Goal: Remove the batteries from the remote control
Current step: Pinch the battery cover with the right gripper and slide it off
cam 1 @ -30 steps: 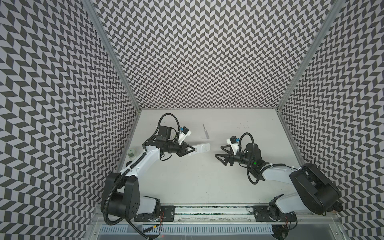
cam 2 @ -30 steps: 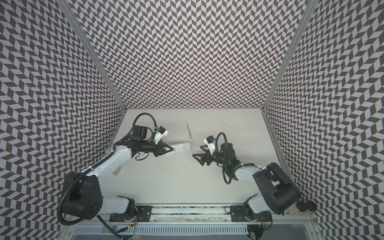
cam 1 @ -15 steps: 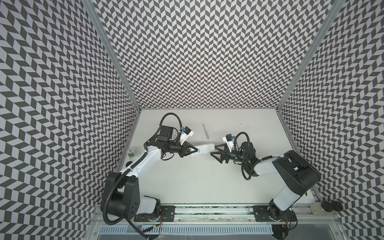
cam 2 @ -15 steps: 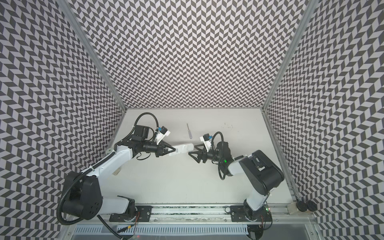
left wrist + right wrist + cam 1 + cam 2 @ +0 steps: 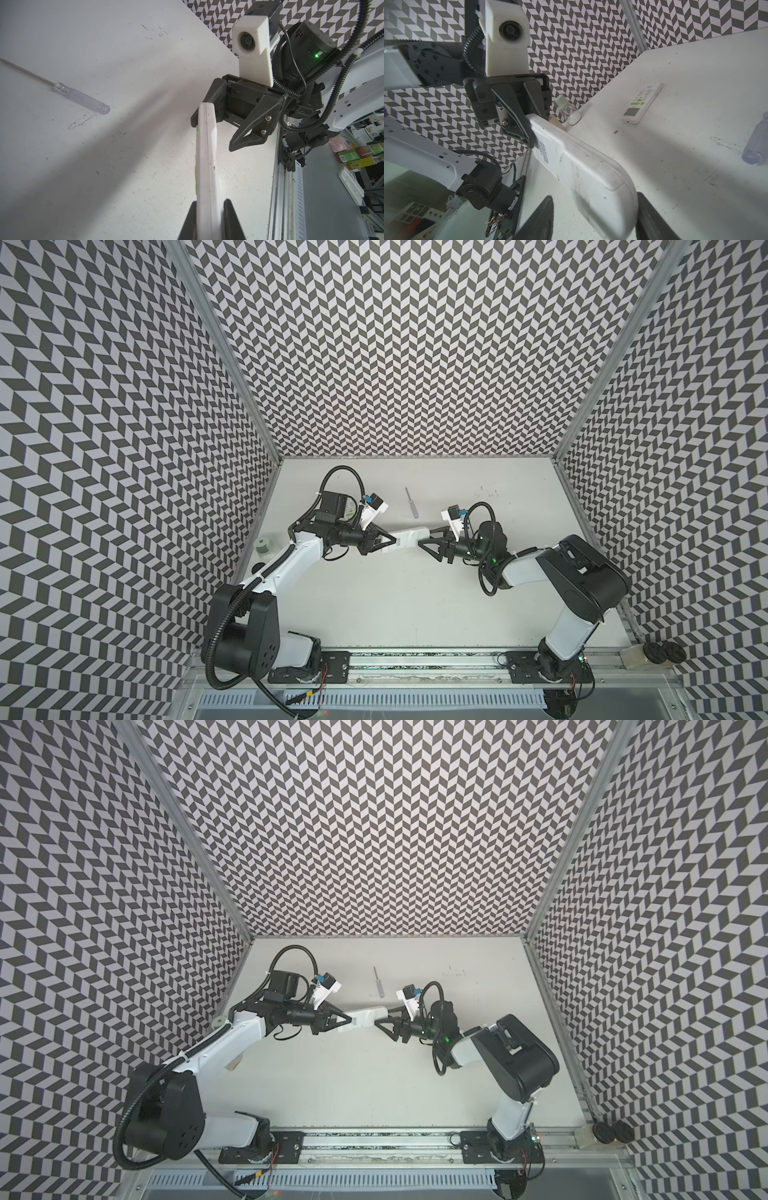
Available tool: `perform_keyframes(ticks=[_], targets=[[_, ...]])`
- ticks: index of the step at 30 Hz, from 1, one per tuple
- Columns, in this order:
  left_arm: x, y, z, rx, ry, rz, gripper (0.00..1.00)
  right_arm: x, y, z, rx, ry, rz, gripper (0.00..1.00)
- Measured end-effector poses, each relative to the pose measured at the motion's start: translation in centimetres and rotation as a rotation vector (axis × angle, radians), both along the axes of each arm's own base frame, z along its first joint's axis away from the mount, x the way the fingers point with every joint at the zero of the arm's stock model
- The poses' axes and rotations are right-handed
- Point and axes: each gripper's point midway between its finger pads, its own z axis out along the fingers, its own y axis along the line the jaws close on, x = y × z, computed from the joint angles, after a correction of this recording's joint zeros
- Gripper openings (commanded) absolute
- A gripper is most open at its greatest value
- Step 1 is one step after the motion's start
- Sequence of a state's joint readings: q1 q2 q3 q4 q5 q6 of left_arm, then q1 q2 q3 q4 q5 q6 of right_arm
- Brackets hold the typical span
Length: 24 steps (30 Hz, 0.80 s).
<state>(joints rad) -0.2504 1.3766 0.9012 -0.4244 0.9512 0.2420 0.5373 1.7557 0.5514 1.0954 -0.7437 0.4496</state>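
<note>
Two end effectors meet at a white remote control (image 5: 405, 540) held clear of the counter (image 5: 374, 614), near its middle. The left end effector (image 5: 387, 544) is clamped tight on the remote's 9 o'clock end, one finger pressed against each flat face. The right end effector (image 5: 424, 537) stands about half open around the 3 o'clock end, its jaws straddling the remote's thickness. One finger (image 5: 542, 209) shows a clear gap. The other (image 5: 648, 209) may just be touching the flat face, though the close view is too blurred there to be sure. No batteries can be seen. They are probably inside, since the remote's back looks closed in the right wrist view. The step in hand seems to be setting up a two-handed hold before the battery cover is opened. Next, the right jaws need to close squarely on the flat faces without twisting the remote out of the left grip. A clear-handled screwdriver (image 5: 411, 502) lies untouched on the counter at 12 o'clock from the remote.
</note>
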Motion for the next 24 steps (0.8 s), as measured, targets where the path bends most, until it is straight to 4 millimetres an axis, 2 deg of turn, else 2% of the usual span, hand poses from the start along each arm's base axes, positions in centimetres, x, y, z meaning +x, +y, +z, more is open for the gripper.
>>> perform_keyframes(ticks=[5,9,15,17,22,24], targets=[[-0.2,-0.3,0.0,0.0,0.0,-0.01,0.0,0.5,0.5,-0.2,-0.009,0.013,-0.009,0.45],[0.0,-0.1,-0.2,0.015,-0.005,0.002,0.0,0.5,0.5,-0.5,-0.021,0.012,-0.011,0.35],[0.1,0.2,-0.3,0.025,-0.017,0.006,0.0,0.3,0.4,-0.7,-0.029,0.012,-0.003,0.29],[0.1,0.2,-0.4,0.03,-0.017,0.007,0.0,0.2,0.4,-0.8,-0.034,0.013,-0.003,0.29],[0.0,-0.1,-0.5,0.039,-0.021,0.006,0.0,0.3,0.0,-1.0,-0.056,0.015,-0.033,0.49],[0.1,-0.1,-0.7,0.06,-0.024,0.018,0.0,0.4,-0.1,-1.4,-0.07,0.024,-0.049,0.51]])
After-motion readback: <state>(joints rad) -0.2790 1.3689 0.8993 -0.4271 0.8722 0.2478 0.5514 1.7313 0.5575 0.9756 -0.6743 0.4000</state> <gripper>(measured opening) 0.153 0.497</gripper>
